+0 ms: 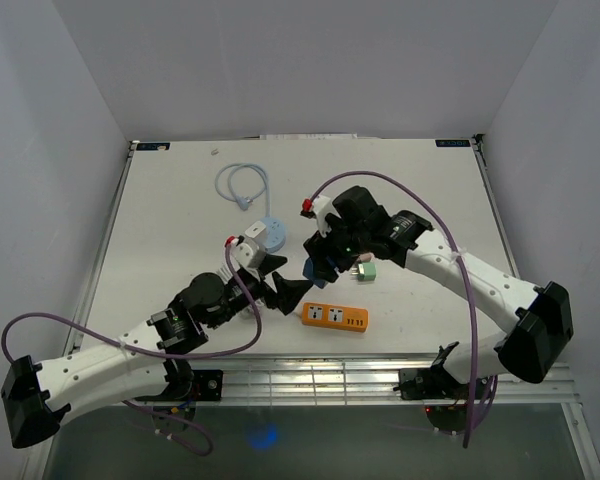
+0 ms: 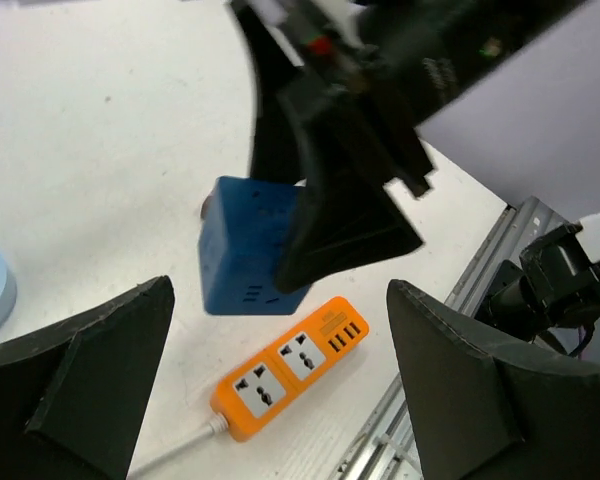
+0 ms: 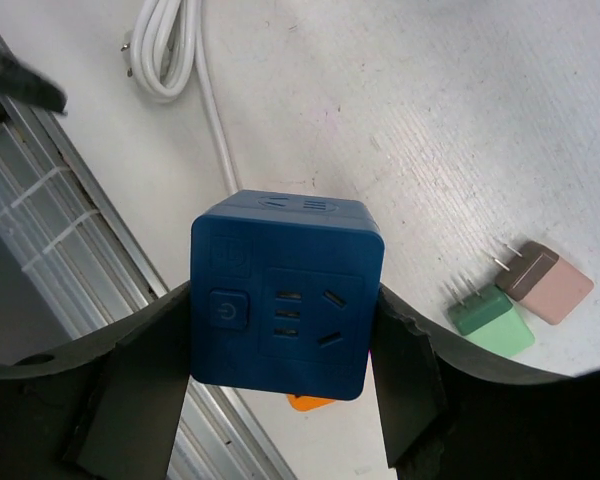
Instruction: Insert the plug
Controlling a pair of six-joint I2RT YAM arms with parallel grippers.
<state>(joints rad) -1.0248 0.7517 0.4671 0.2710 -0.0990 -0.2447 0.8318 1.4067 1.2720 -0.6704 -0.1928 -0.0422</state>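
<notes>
Now your right jaws clench a blue cube socket (image 3: 285, 295) above the table (image 1: 180, 200).
Your left jaws gape empty near the orange power strip (image 1: 335, 318).

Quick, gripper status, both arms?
Left gripper: open, holding nothing.
Right gripper: closed on the blue socket cube.

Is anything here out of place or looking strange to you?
Nothing is broken or spilled. The oddest sight is the blue socket cube, pinched in the right fingers above the table. A green plug and a pink plug lie loose side by side.
</notes>
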